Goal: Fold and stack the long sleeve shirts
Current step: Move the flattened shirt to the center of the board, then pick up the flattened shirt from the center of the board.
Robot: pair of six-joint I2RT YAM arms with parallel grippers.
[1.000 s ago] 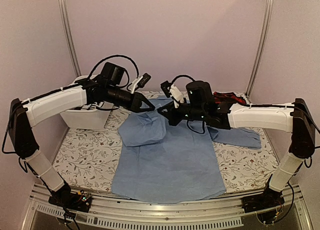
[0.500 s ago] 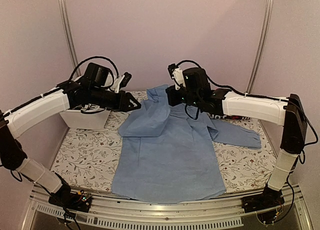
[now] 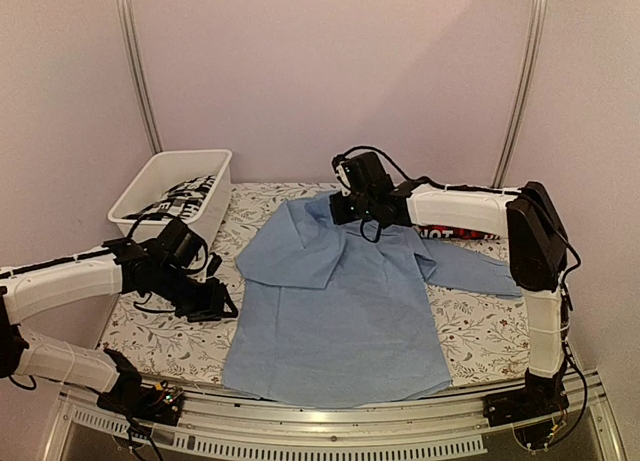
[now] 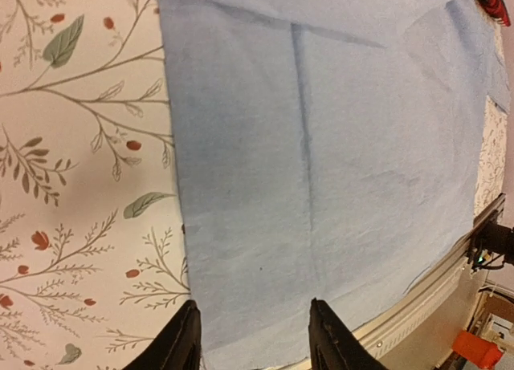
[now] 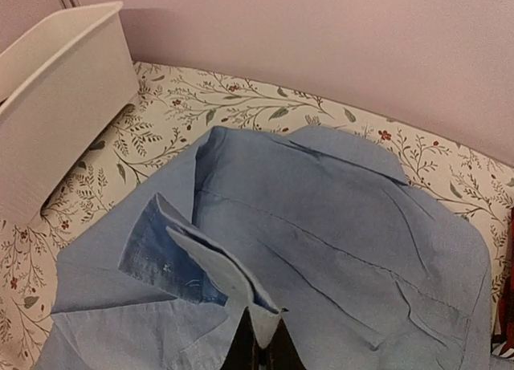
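At the near left, the left gripper (image 3: pixel 216 303) hangs low over the floral table (image 3: pixel 165 331), its jaws apart with nothing between them. From the left wrist, its fingers (image 4: pixel 183 347) straddle the left edge of the blue shirt (image 4: pixel 321 185), close to the hem, with cloth under one finger and bare table under the other; I cannot tell whether they touch either. The blue shirt (image 3: pixel 340 311) lies spread flat down the middle of the table, its hem at the near edge and one sleeve (image 3: pixel 480 271) reaching out to the right. Further back, the right gripper (image 3: pixel 343 208) is clenched on the shirt's far end. In the right wrist view its tips (image 5: pixel 261 350) pinch a fold of blue cloth near the collar and lift it a little off the rest – the darker inner side of the fabric shows there. Beyond the right forearm, the plaid shirt (image 3: pixel 462 234) lies at the far right, mostly hidden. A white bin (image 3: pixel 168 171) stands at the far left corner, well apart from both grippers.
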